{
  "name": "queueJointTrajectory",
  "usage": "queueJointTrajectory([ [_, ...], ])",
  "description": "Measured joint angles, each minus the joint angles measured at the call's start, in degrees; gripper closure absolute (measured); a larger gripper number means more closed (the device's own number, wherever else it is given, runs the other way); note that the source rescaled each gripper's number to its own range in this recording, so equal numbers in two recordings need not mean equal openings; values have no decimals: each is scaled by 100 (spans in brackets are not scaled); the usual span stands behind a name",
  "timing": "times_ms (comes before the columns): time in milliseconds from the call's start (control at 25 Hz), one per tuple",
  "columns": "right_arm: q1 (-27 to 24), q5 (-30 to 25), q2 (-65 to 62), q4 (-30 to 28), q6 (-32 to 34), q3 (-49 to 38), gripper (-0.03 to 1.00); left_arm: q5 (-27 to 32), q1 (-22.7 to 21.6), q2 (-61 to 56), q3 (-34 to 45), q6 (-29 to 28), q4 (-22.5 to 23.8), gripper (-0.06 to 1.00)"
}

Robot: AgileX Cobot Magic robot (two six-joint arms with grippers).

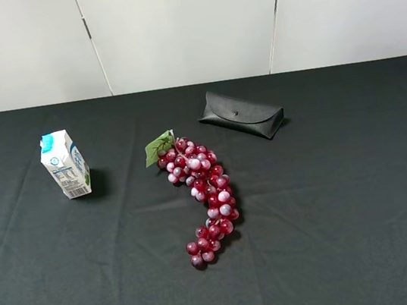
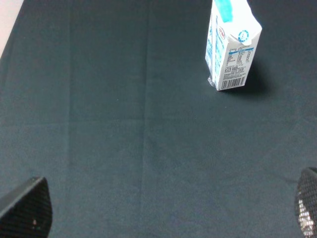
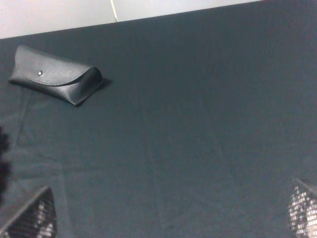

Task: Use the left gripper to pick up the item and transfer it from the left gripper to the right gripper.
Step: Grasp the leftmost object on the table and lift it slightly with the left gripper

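While the drink carton (image 1: 65, 165) stands upright well ahead of the left gripper (image 2: 166, 210), that gripper's fingers (image 2: 25, 210) are spread wide, holding nothing, with open black cloth (image 2: 124, 139) between them. The right gripper (image 3: 166, 215) gapes just as wide and empty, the black flap case (image 3: 54, 74) far ahead near the cloth's back edge.

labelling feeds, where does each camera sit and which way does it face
Exterior high: above, looks down on carton, grapes, case; no robot shows.
Left wrist: on left arm, faces carton; left fingers at edges.
Right wrist: on right arm, faces case; right fingers at edges.
High and left share carton; high and right, case.
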State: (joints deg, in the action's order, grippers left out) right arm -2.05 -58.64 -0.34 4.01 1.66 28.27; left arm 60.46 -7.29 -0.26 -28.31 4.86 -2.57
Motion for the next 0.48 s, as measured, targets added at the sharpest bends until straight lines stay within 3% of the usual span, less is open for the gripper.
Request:
queueJointTrajectory([
  [480,0,0,0,0,0,0,-3,0,0,0,0,0,0,-3],
])
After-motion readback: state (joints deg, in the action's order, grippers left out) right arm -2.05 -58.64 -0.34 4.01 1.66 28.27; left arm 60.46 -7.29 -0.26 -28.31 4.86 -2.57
